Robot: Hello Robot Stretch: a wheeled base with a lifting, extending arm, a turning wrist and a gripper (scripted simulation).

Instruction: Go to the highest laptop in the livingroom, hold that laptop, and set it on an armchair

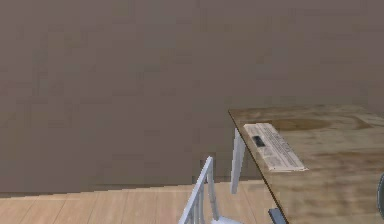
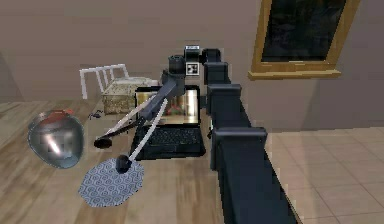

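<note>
An open dark laptop (image 2: 172, 125) shows in the arm side view's middle, its screen facing me and its keyboard toward the picture's bottom. The dark arm bar (image 2: 235, 140) rises from the bottom edge right beside it, with two white marked squares (image 2: 191, 60) at its far end. The gripper (image 2: 108, 152) reaches down and left from there, and its two thin fingers (image 2: 135, 120) cross in front of the laptop's screen. With the laptop at and behind the gripper, I cannot tell whether it holds anything.
A shiny silver rounded object (image 2: 55, 138) and a patterned round disc (image 2: 110, 184) lie left of the laptop. A white chair (image 2: 100, 76) stands farther out, behind a mottled tan box on the table. A gold-framed window (image 2: 305, 38) is upper right. In the forward view, a wooden table (image 1: 330, 165) carries a white printed sheet (image 1: 273, 146); a white chair back (image 1: 203, 195) stands before a brown wall.
</note>
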